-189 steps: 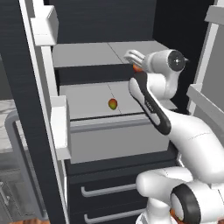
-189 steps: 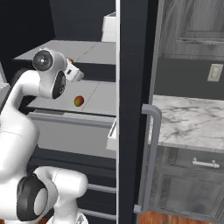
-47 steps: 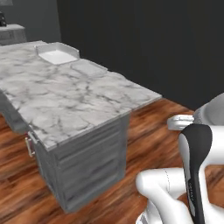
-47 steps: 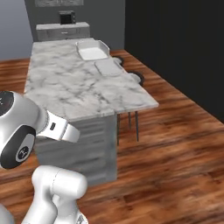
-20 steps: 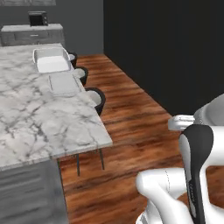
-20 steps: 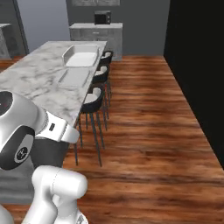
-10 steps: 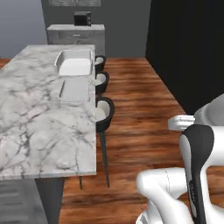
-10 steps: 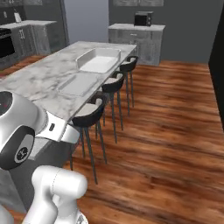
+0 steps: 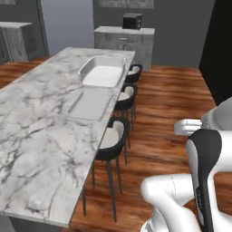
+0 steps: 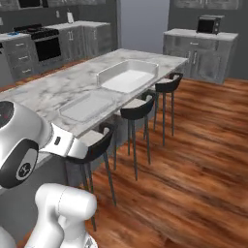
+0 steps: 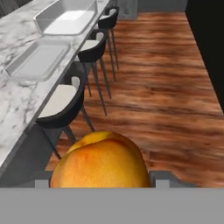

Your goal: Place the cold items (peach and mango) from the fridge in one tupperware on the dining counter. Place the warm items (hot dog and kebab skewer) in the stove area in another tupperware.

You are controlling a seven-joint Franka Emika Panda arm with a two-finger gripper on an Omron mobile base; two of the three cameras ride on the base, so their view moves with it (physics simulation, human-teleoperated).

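In the hand view a round orange-yellow peach [image 11: 100,159] sits between my fingertips, with my gripper [image 11: 101,180] shut on it above the wooden floor. Two clear tupperwares stand on the marble dining counter [image 9: 31,136]. The deep tupperware [image 9: 102,72] is the farther one and the shallow tupperware [image 9: 90,103] lies just in front of it. Both show again as the deep tupperware [image 10: 128,75] and shallow tupperware [image 10: 89,106], and as the deep tupperware [image 11: 65,17] and shallow tupperware [image 11: 37,59]. The counter lies ahead and to the left of the hand. Mango, hot dog and kebab skewer are out of view.
Three black stools [image 9: 113,138] line the counter's near side. Open wooden floor [image 9: 167,104] stretches to the right. A back counter carries a microwave [image 9: 132,21]. A stove [image 10: 46,46] stands far left in the right base view. A dark wall [image 9: 222,54] rises at the right.
The base has driven and turned, so the whole scene has shifted: the dining counter and stools now run further into view. The peach stays in the gripper.
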